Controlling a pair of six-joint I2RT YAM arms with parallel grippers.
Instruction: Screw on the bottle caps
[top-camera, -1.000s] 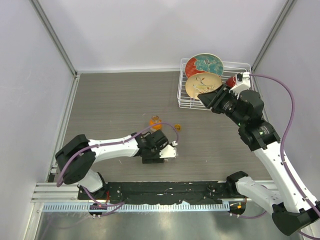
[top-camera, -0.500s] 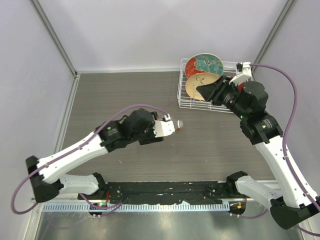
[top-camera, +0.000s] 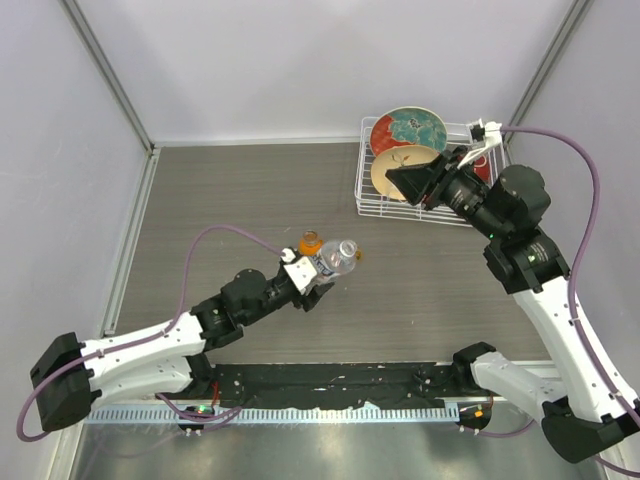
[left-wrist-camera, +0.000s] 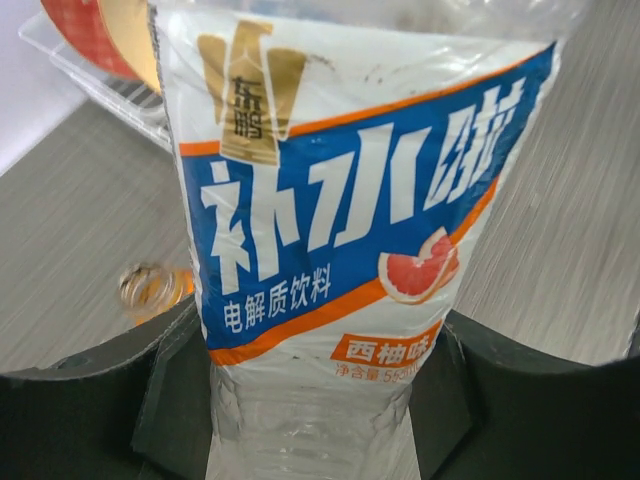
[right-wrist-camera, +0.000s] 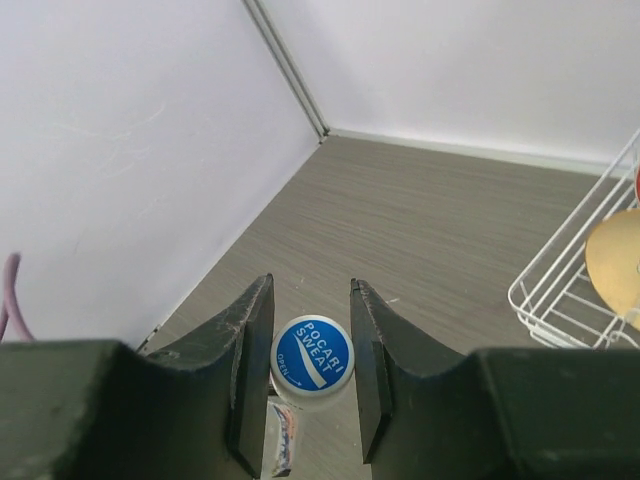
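Note:
My left gripper (top-camera: 312, 274) is shut on the clear water bottle (top-camera: 337, 257) and holds it tilted above the table. The bottle's blue, white and orange label (left-wrist-camera: 340, 200) fills the left wrist view, with my left gripper (left-wrist-camera: 310, 400) clamped round its lower body. The squat orange bottle (top-camera: 311, 242) stands just behind; its open mouth (left-wrist-camera: 150, 287) shows in the left wrist view. The amber cap (top-camera: 355, 255) lies on the table beside the clear bottle. My right gripper (right-wrist-camera: 310, 370) is shut on the white cap with a blue printed top (right-wrist-camera: 312, 357), held high over the rack (top-camera: 395, 180).
A white wire rack (top-camera: 369, 202) at the back right holds patterned plates (top-camera: 408, 130) and a red bowl. The rack's corner (right-wrist-camera: 570, 290) shows in the right wrist view. Grey walls enclose the table on the left, back and right.
My left arm has swung from low on the table to a raised pose, and the clear bottle now shows tilted in its jaws. My right gripper has shifted slightly up and left.

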